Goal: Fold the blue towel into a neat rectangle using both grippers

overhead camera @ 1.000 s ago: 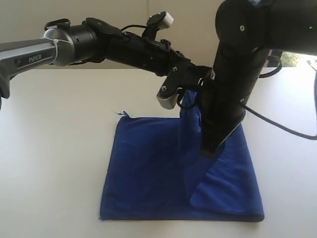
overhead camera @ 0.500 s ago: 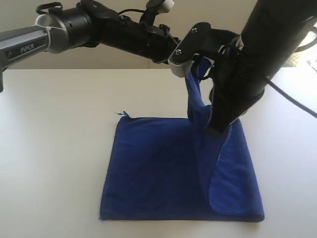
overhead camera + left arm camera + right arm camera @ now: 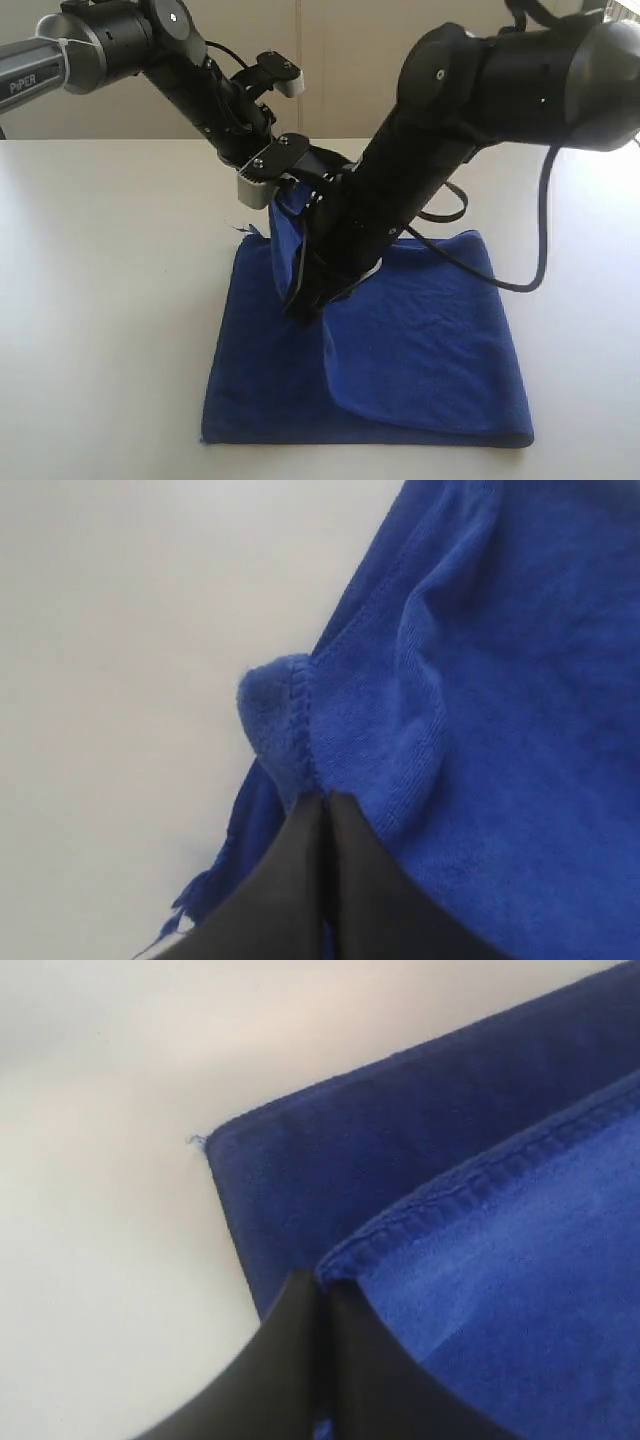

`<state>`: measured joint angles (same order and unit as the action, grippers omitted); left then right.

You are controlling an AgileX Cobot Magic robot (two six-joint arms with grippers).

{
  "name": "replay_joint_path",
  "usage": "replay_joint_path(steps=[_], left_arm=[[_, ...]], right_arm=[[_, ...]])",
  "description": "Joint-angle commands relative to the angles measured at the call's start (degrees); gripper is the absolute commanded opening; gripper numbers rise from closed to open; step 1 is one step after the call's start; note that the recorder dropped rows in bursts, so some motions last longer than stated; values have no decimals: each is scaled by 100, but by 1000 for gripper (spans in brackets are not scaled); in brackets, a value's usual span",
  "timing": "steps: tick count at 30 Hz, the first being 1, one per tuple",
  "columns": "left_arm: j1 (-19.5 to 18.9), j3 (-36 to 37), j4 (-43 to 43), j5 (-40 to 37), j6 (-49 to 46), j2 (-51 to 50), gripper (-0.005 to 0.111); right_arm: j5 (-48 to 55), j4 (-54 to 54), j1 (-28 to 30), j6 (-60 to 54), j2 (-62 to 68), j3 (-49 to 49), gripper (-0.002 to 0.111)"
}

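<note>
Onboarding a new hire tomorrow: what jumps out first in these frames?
The blue towel stands out, vivid on the white table, in the middle of the exterior view. Over its left half the black left gripper and right gripper sit close together, each pinching a lifted towel edge.

The blue towel [image 3: 430,330] is soft terry cloth, deep matt, with a short fuzzy nap. Seen close, its edge carries a raised, ribbed stitched hem, and a few loose threads fray at one corner. The surface [image 3: 100,300] beneath is smooth, off-white and matt, without grain. The left end effector [image 3: 322,815] and right end effector [image 3: 322,1295] have black fingers, smooth with a dull sheen. The right arm housing [image 3: 540,70] looks like black plastic, slightly glossy. The left arm link [image 3: 35,70] is silver-grey, satin and metal-looking. The black cable [image 3: 546,240] has a smooth sheath. The pale block [image 3: 252,188] looks like matt plastic.
</note>
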<state>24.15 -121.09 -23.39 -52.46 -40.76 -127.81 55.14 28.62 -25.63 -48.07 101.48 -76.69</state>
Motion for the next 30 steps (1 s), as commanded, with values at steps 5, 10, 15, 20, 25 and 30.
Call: replay_joint_path(steps=[5, 10, 15, 20, 25, 30], left_arm=[[-12, 95, 522, -123, 52, 44, 0], [-12, 465, 615, 45, 52, 44, 0], [-12, 851, 712, 438, 52, 44, 0], [-12, 1042, 745, 585, 52, 44, 0], [-12, 1039, 817, 702, 52, 44, 0], [-12, 1039, 1079, 703, 52, 44, 0]], right_arm=[[-168, 591, -350, -575, 547, 16, 0], [-375, 635, -540, -575, 708, 16, 0], [-421, 717, -653, -575, 873, 6, 0], [-469, 783, -767, -575, 949, 6, 0], [-577, 952, -888, -575, 1004, -5, 0], [-662, 979, -970, -575, 1036, -5, 0]])
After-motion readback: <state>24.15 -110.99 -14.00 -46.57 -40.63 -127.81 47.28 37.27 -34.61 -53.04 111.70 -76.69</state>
